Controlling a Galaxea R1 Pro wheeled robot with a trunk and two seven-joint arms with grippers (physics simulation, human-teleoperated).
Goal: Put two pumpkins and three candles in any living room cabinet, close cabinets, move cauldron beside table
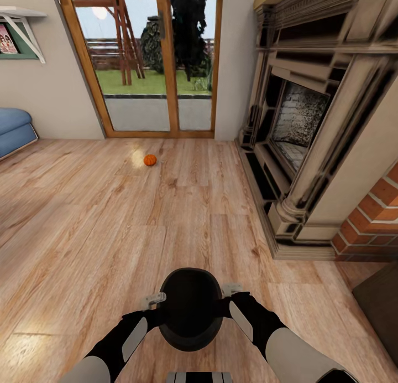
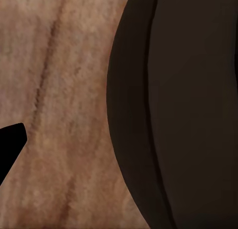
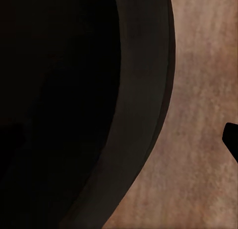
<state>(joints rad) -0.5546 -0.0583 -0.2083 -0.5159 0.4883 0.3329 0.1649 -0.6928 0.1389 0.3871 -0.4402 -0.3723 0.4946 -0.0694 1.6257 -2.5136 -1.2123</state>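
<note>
Loads of open wood floor (image 1: pixel 110 228) ahead, basically nothing on it all the way to the glass doors (image 1: pixel 149 62) except one pumpkin (image 1: pixel 150 160) sitting a little way out from them. Right side was tighter: the big carved fireplace (image 1: pixel 309 128) and its base jutted into the room, with brick (image 1: pixel 376 217) just past it. The cauldron (image 1: pixel 190 308) sat pinched between both arms, blocking the space right in front of the robot.
</note>
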